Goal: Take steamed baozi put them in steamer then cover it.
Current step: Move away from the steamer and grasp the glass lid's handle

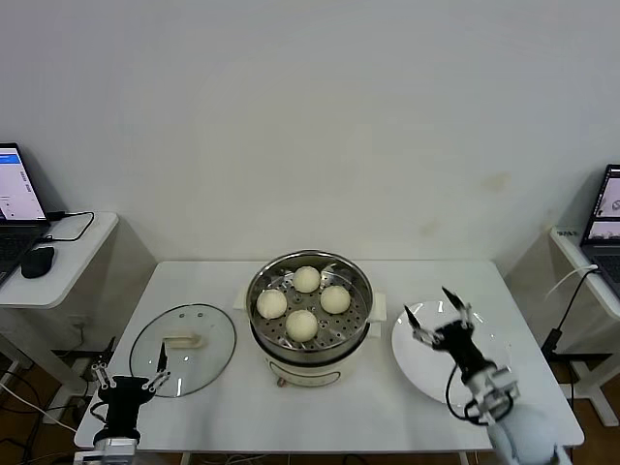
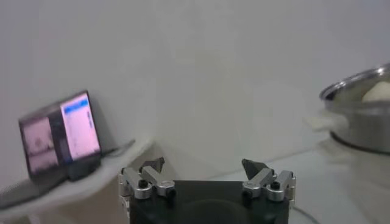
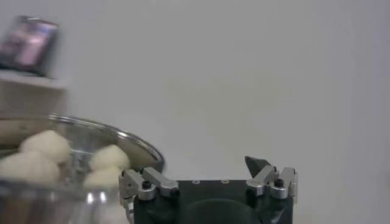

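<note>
- Left gripper (image 1: 129,379) hovered at the table's near edge, at 8 o'clock of the cover (image 1: 183,349); jaws spread wide, empty.
- Cover lay flat at 9 o'clock of the steamer (image 1: 309,308). Judged: rigid, fragile glass; grip the bar handle (image 1: 182,341).
- Right gripper (image 1: 438,313) spread, empty, over the plate (image 1: 417,358).
- Four baozi (image 1: 301,324) sat in the steamer.
- Only the head view showed the cover; the left wrist view showed the laptop (image 2: 61,134).

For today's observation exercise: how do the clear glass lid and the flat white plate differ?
The round clear glass lid is see-through and has a cream bar handle; the flat white plate is opaque and has none. The lid lies on the robot's left of the shiny steel steamer, the plate on its right, under the right hand. Both are round, flat on the table.
</note>
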### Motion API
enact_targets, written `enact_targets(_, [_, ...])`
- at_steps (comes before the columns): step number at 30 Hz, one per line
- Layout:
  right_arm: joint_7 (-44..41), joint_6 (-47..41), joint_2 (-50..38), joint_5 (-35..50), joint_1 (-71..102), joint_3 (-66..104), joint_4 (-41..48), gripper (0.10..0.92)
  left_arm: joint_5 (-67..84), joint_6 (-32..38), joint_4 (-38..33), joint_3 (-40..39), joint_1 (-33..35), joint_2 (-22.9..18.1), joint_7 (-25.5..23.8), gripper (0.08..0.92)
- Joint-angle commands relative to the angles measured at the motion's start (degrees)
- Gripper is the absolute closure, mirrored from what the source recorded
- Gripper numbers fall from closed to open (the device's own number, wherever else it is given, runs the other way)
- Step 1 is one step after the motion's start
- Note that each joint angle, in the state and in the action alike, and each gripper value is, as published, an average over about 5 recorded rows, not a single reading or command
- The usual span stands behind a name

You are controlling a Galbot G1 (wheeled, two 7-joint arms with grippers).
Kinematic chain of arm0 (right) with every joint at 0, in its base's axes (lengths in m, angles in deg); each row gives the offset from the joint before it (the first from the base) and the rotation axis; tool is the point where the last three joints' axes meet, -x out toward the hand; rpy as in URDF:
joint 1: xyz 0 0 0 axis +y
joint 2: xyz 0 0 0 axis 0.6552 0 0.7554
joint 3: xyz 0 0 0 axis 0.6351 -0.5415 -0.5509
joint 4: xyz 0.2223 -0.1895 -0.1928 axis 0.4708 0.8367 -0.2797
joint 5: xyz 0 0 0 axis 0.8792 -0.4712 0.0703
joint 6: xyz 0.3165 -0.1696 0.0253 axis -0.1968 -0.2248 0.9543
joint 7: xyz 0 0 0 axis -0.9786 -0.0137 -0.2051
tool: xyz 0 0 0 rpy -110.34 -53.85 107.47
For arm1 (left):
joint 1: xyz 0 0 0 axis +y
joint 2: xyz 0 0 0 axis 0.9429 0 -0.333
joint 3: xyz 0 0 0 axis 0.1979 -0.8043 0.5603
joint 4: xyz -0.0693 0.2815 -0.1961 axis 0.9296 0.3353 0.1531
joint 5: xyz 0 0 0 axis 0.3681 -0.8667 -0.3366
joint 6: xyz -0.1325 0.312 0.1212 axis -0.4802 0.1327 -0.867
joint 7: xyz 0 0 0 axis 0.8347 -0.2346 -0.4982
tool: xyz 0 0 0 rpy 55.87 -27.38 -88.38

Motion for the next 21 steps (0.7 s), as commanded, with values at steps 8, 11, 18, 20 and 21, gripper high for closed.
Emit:
enact_targets(8, [3.52,5.06,16.36,-4.3,11.88,14.82,-0.47,0.203,-51.57,8.21,20.55,2.29,-5.83,9.32,2.76,0.177])
enact_targets(11, [4.33,4.88,17.32,-4.28,11.86,15.51,-0.78,0.203,-52.32,8.17,25.16,0.17,-10.02,11.49,2.2,0.177])
enact_targets(18, [5.44,5.38,18.87,-4.54,12.76,17.23,-1.12,0.203,-52.57,8.47,33.15,-4.36,-19.33,15.07,1.91,0.177])
enact_targets(20, [5.65,5.68,19.25,-4.66,12.86,17.7,-0.99,0.203,-53.02,8.74,34.86,-5.28,-21.58,15.47,1.92,0.177])
enact_targets(21, [5.75,5.8,19.45,-4.74,12.87,17.88,-0.91,0.203,-53.26,8.87,35.58,-5.62,-22.48,15.57,1.9,0.177])
